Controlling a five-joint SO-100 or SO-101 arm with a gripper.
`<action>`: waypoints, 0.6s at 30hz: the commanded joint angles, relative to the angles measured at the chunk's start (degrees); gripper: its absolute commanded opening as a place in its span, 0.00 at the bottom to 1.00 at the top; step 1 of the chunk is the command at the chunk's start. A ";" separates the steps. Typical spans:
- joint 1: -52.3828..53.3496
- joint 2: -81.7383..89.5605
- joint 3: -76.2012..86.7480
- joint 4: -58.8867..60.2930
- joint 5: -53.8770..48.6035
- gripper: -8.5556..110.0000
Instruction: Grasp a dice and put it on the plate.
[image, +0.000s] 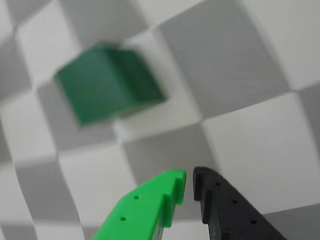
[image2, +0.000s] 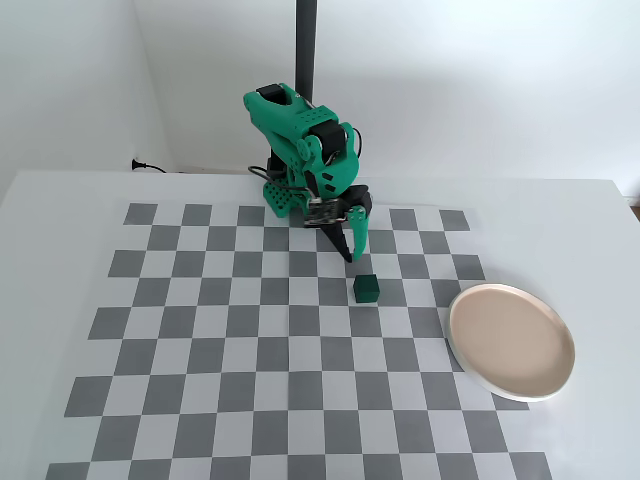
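Just behind the dark green dice (image2: 367, 289) on the checkerboard mat (image2: 200, 330), the gripper (image: 189, 186) hangs nearly closed and empty, so I'd open the jaws wide, straddle the cube squarely, then carry it right to the plate (image2: 511, 341).

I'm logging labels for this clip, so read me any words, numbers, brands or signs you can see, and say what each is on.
None can be read.
The dice shows plain green faces, blurred in the wrist view.
The plate is bare.
The checkered mat has only squares.
The arm and gripper show no legible marking.
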 joint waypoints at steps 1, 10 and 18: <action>-10.81 2.11 -0.88 7.73 -21.09 0.07; -10.02 1.76 -0.88 7.91 -19.51 0.07; -8.44 1.85 -1.14 4.57 -12.13 0.09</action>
